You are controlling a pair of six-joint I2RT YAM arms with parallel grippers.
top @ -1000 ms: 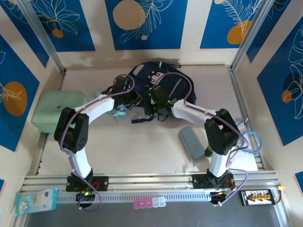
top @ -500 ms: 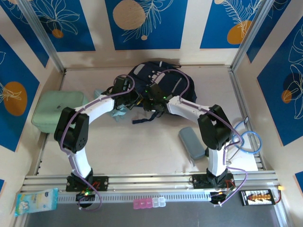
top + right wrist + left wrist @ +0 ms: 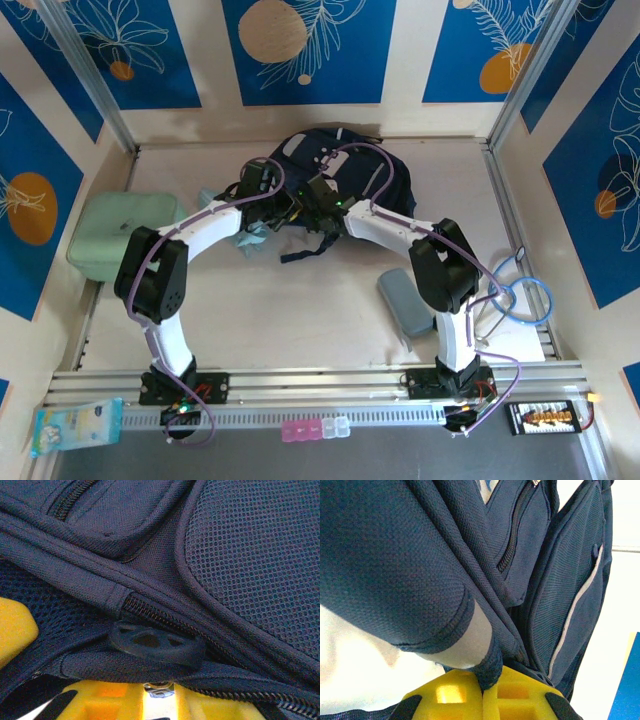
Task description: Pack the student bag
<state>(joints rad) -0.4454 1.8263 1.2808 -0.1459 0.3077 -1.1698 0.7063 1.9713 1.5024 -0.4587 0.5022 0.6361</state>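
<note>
The student bag – a dark navy backpack with grey trim – lies at the far middle of the table, its near edge directly under both claws. Seen from above, the left gripper and the right gripper sit just beside each other on that near edge. In the left wrist view, the left gripper has its yellow pads pressed together on a rolled seam of bag fabric, which runs up and away from the claw. In the right wrist view, the right gripper is closed to a narrow slit, and appears to nip the small metal link under a black rubber zip pull. The zip's teeth run off to the upper left and lower right just beyond it. The step in hand looks like opening the main zip. To do it well, the left claw should hold the seam taut as an anchor while the right draws the pull along the line of the teeth, not upward, so that the fabric does not bunch or the pull slip free. A mint-green case and a grey-blue pouch wait on the table, well apart from the bag.
</note>
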